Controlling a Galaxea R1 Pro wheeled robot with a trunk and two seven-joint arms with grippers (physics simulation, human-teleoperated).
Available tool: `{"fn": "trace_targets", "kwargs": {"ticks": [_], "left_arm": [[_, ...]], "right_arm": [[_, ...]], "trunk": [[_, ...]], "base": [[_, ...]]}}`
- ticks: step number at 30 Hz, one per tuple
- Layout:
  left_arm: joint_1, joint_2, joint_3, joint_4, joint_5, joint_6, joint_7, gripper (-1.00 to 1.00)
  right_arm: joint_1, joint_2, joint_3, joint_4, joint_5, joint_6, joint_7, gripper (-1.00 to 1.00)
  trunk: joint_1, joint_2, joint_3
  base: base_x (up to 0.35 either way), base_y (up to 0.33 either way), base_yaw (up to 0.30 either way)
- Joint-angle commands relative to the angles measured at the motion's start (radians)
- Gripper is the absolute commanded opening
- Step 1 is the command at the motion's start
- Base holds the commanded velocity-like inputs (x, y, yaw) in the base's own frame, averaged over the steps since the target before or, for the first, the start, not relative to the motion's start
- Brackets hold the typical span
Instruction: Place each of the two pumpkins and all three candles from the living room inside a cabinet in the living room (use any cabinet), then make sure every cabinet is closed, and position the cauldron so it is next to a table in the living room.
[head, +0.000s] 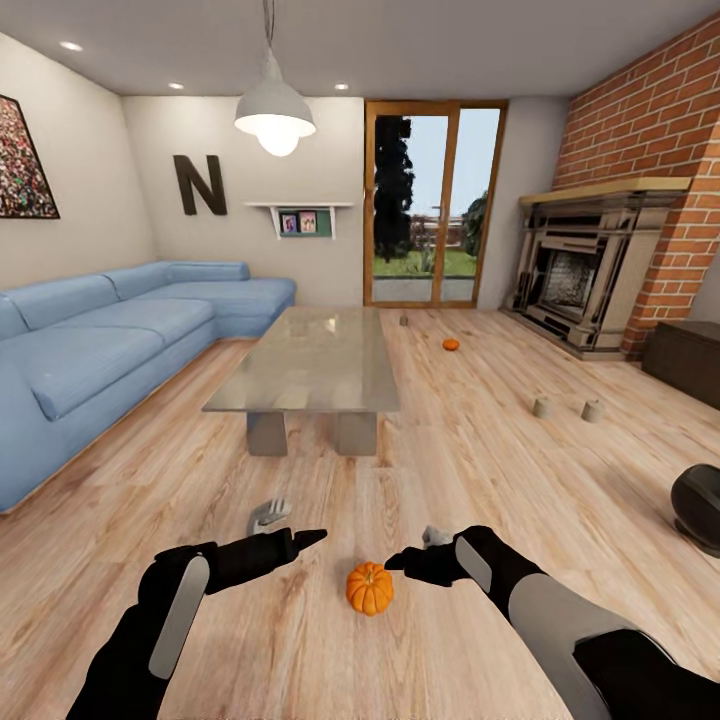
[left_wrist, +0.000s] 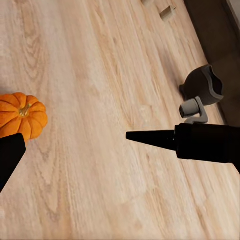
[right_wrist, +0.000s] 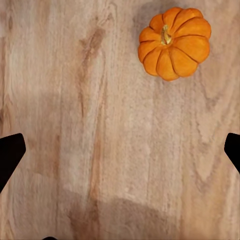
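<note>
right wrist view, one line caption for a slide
Open right pincer above the wood floor, an orange pumpkin lying off to one side.

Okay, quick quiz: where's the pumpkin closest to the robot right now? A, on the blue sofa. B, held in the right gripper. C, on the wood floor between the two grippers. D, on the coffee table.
C: the near pumpkin sits on the wood floor, between the left gripper and the right gripper, gripped by neither.

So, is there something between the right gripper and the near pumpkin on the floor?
Nothing visible. The near pumpkin sits alone on the bare wood floor, just beside the right gripper, whose jaws stand wide apart. The left gripper hangs on its other side, not in the path.
</note>
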Motion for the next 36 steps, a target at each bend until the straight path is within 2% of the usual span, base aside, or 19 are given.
{"fn": "trace_targets", "kwargs": {"ticks": [1,7,16,23,36], "left_arm": [[-0.001,-0.001,0.003,0.000,-0.003,0.007,-0.006,1.00],[-0.001,-0.001,0.003,0.000,0.004,0.032,-0.010,1.00],[-0.001,-0.001,-0.001,0.009,0.027,0.037,-0.079,1.00],[-0.001,-0.001,0.000,0.010,0.029,0.035,-0.086,1.00],[-0.001,0.000,0.004,0.010,0.029,0.033,-0.084,1.00]], "right_arm": [[-0.001,0.000,0.004,-0.001,0.000,0.003,0.003,1.00],[-0.001,0.000,0.004,0.005,0.000,0.002,0.003,1.00],[-0.001,0.000,0.004,0.014,-0.001,0.000,0.003,1.00],[-0.001,0.000,0.004,0.015,-0.001,0.000,0.003,1.00],[-0.001,-0.002,0.003,0.021,-0.002,0.001,0.014,1.00]], "trunk": [[0.000,0.000,-0.003],[0.000,0.000,-0.012],[0.000,0.000,-0.026],[0.000,0.000,-0.028],[0.000,0.000,-0.028]], "base": [[0.000,0.000,0.000],[0.000,0.000,0.000],[0.000,0.000,0.000],[0.007,0.000,0.000],[0.246,0.000,0.000]]}}
